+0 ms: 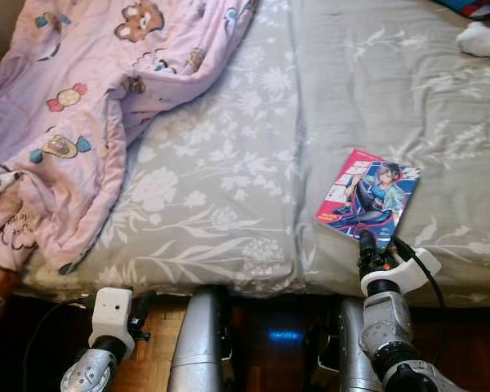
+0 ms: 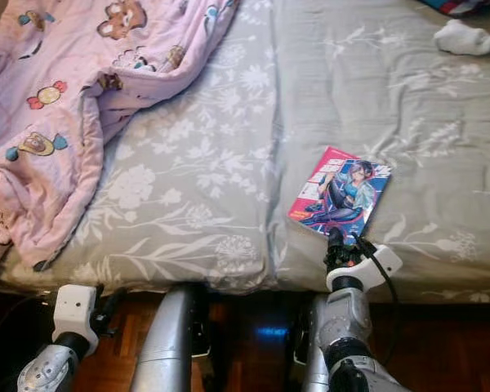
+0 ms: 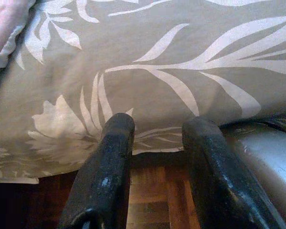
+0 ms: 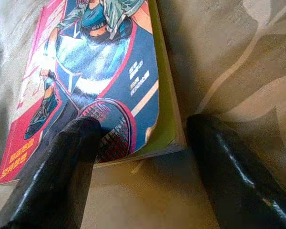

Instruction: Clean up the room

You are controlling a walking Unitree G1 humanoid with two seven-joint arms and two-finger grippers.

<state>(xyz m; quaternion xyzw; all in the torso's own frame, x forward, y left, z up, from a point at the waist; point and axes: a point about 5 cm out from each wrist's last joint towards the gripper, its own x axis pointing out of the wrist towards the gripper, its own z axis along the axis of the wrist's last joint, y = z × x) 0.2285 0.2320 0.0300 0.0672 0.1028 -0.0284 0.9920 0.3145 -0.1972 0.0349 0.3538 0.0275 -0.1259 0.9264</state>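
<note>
Comic book [image 1: 367, 195] lies on the grey bedsheet [image 1: 229, 163], right hand [image 4: 143, 143] spread at its near corner.

A bed [image 1: 229, 204] is seen from above, covered by a grey sheet [image 1: 351, 98] printed with white flowers and leaves. A seam or fold is run down the middle of the sheet. The sheet's edge is draped over the near side of the bed. Beneath that edge, a wooden parquet floor [image 1: 147, 359] (reddish brown, largely in shadow) can be made out. The upper surface of the bed is evenly lit, while the space under the overhang is left dark.
</note>
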